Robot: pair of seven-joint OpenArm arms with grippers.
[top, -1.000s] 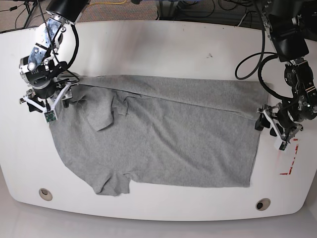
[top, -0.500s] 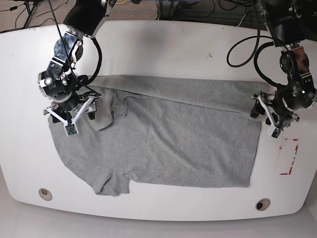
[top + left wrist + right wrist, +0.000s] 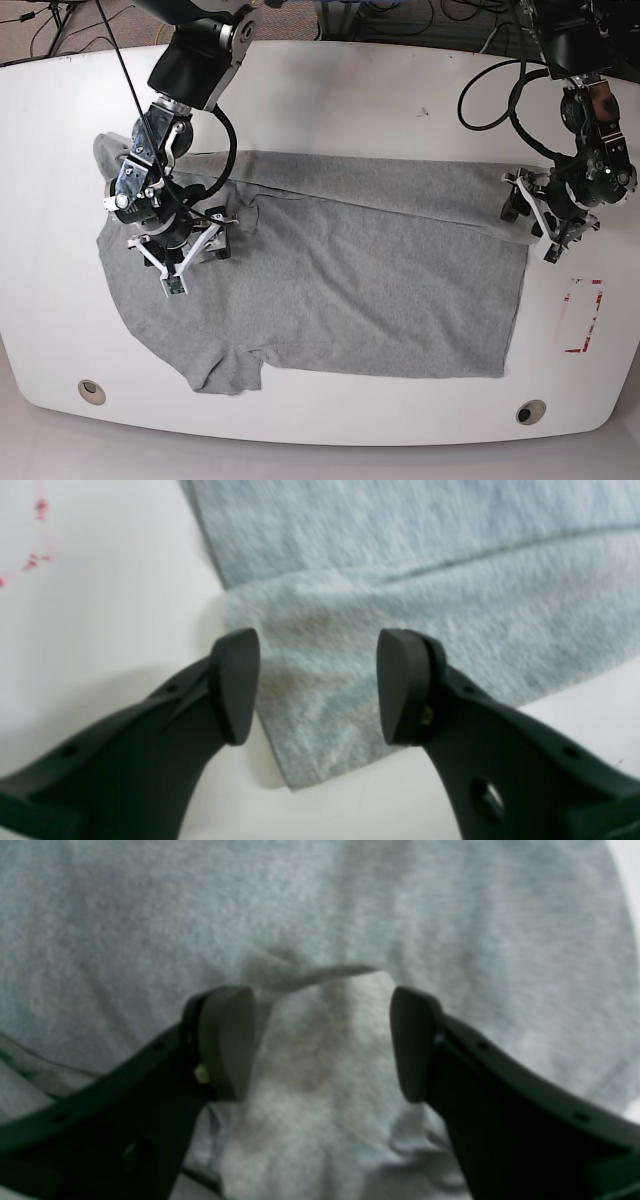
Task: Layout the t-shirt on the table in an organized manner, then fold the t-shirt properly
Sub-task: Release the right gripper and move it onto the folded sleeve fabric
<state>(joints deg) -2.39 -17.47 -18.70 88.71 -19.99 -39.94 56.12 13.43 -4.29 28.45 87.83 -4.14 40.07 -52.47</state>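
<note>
The light grey t-shirt (image 3: 350,280) lies spread over the white table (image 3: 350,100), its top edge folded over in a long band and one sleeve out at the far left (image 3: 110,152). My right gripper (image 3: 212,235) hovers over the shirt's left part. In the right wrist view it (image 3: 322,1040) is open, with a raised fold of the shirt (image 3: 310,1050) lying between the fingers. My left gripper (image 3: 527,217) is at the shirt's right edge. The left wrist view shows it (image 3: 317,685) open over a folded corner of the fabric (image 3: 320,670), not pinching it.
Two round grey grommet holes (image 3: 91,391) (image 3: 531,411) sit near the table's front edge. A red-outlined rectangle (image 3: 583,315) is marked at the right, its red dots (image 3: 35,560) showing in the left wrist view. Cables (image 3: 490,95) hang behind the left arm.
My right gripper has moved rightward from the shirt's left edge onto the fabric, leaving the sleeve spread at the far left. My left gripper has shifted up and inward onto the shirt's right edge.
</note>
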